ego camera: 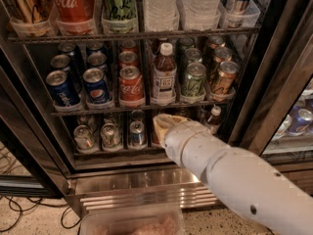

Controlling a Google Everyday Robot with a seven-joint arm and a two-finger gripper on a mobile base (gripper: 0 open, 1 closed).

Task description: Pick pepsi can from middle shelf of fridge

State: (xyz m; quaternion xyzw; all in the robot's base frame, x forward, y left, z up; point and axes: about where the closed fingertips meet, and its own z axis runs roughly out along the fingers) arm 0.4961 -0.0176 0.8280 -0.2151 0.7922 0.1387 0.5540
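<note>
The fridge (29, 146) stands open in front of me with wire racks of drinks. The middle shelf (73, 111) holds two front pepsi cans, one at the far left (61, 88) and one beside it (96, 85), with more blue cans behind. To their right are a red Coca-Cola can (131, 86), a white-capped bottle (164, 75), a green can (193, 80) and a copper can (224, 77). My gripper (164, 123) is at the end of the white arm, just below the middle shelf's front edge, under the bottle and right of the pepsi cans.
The top rack holds large cans and water bottles (161, 9). The lower rack holds smaller cans (110, 135). The steel louvred base (127, 195) is below, a clear tub (132, 224) on the floor in front. Cables (19, 212) lie at the left. A door frame (274, 92) stands right.
</note>
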